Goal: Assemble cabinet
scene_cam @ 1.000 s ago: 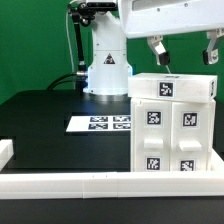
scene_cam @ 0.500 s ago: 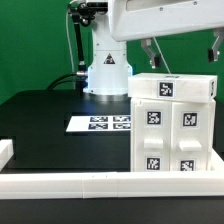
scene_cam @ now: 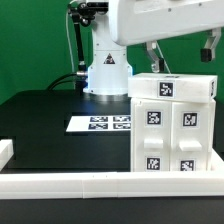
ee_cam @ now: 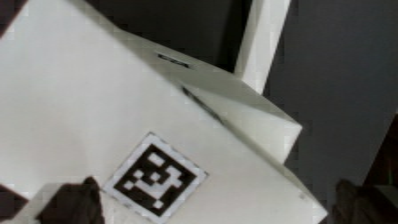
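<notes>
Hovering spread-fingered gripper (scene_cam: 183, 52) just above the cabinet (scene_cam: 175, 125), touching nothing

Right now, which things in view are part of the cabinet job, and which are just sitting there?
Job:
cabinet, white tagged box with a tagged grid front
gripper, above the cabinet, fingers apart

Just there:
marker board, flat on the table
white border rail along the table edge

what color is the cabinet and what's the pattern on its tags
The cabinet is white; its tags are black-and-white square patterns, clearest in the exterior view.
</notes>
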You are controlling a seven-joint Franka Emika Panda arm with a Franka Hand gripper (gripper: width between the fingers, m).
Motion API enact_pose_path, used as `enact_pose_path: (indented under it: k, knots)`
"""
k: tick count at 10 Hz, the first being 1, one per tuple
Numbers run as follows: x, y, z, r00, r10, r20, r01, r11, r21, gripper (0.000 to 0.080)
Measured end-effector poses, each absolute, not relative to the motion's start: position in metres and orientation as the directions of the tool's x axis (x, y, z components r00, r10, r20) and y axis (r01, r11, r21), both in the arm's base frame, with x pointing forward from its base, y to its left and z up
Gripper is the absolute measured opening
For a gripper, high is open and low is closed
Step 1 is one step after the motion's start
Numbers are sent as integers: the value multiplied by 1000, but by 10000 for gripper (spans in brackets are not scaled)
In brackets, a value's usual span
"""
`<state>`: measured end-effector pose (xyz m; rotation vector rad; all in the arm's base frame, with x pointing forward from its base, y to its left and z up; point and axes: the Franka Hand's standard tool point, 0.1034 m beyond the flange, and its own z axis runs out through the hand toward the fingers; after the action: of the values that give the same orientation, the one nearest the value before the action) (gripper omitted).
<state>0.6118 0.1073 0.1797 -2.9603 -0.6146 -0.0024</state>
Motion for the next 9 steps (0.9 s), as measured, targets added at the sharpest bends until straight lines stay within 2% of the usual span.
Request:
enact_pose_path:
  k: [2, 4, 5, 9]
  knots:
    - [619, 102, 181, 761, 646, 57, 648, -760, -44, 649]
    - [619, 102, 176, 615, 787, 41, 788, -616, -7, 649]
    - [618, 103, 172, 571, 820, 28, 821, -571, -3, 649]
    - [616, 103, 161, 571, 821, 17, 821, -571, -12, 649]
